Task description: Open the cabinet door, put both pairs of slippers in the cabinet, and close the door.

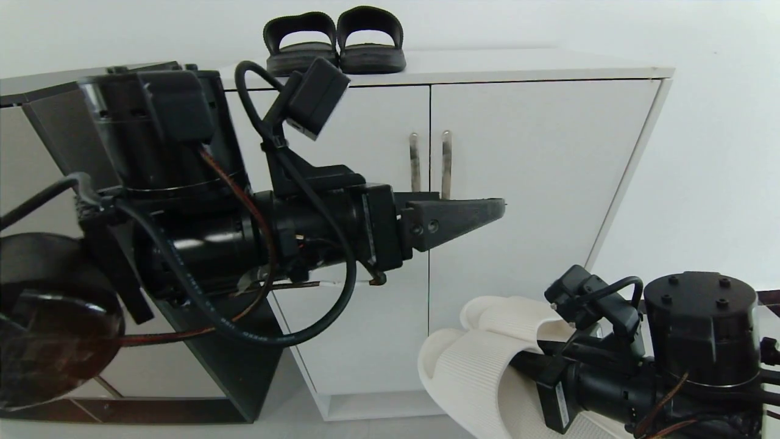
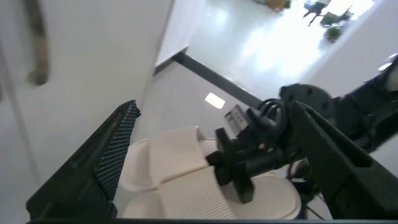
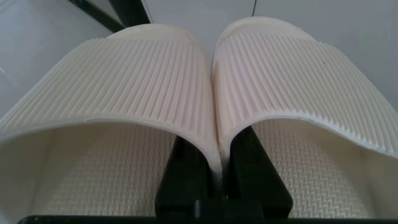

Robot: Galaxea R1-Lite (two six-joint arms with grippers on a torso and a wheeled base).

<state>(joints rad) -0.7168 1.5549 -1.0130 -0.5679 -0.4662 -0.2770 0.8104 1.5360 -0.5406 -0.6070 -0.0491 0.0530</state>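
Observation:
A white cabinet point(image 1: 536, 158) stands with both doors shut, its two metal handles point(image 1: 446, 163) side by side at the middle. A black pair of slippers point(image 1: 335, 39) rests on its top. My left gripper point(image 1: 487, 210) hovers level in front of the doors, its tip just below the handles; the left wrist view shows it open point(image 2: 214, 111), with one handle point(image 2: 37, 43) nearby. Low at the right, my right gripper point(image 1: 536, 360) is shut on a white ribbed pair of slippers point(image 1: 481, 366), its fingers point(image 3: 186, 174) clamping the two inner strap walls point(image 3: 214, 124) together.
A dark, glossy piece of furniture point(image 1: 36, 122) adjoins the cabinet's left side. A plain white wall point(image 1: 719, 152) lies to the right of the cabinet. The pale floor point(image 2: 205, 81) with a dark stripe stretches out behind the right arm.

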